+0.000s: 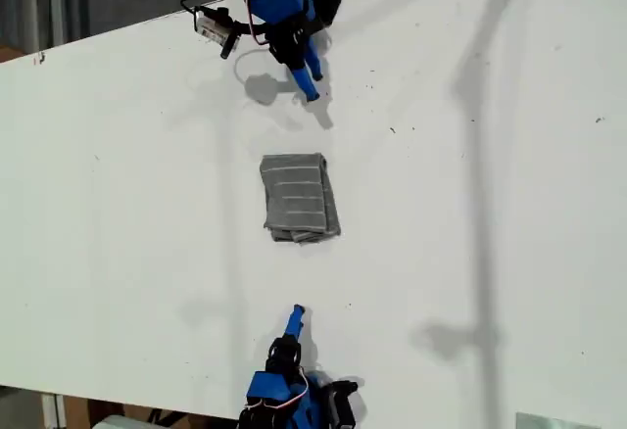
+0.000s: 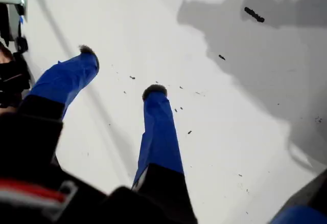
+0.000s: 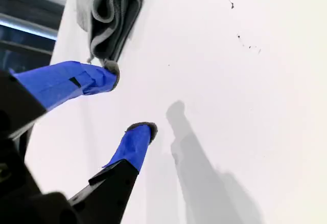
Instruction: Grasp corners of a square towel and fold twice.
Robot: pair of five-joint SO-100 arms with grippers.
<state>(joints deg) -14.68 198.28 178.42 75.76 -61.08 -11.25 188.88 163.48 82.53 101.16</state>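
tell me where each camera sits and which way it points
Exterior view: overhead, looking down at the white table and the folded towel; an arm shows at its top edge, another arm at its bottom edge.
First wrist view: on my first end effector, open, facing table surface.
Second wrist view: on my second end effector, open, facing the towel.
Shared: exterior and second wrist views both show the towel.

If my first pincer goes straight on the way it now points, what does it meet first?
My first pincer would probably meet only the white table; its wrist view shows bare surface ahead, though depth is unclear.
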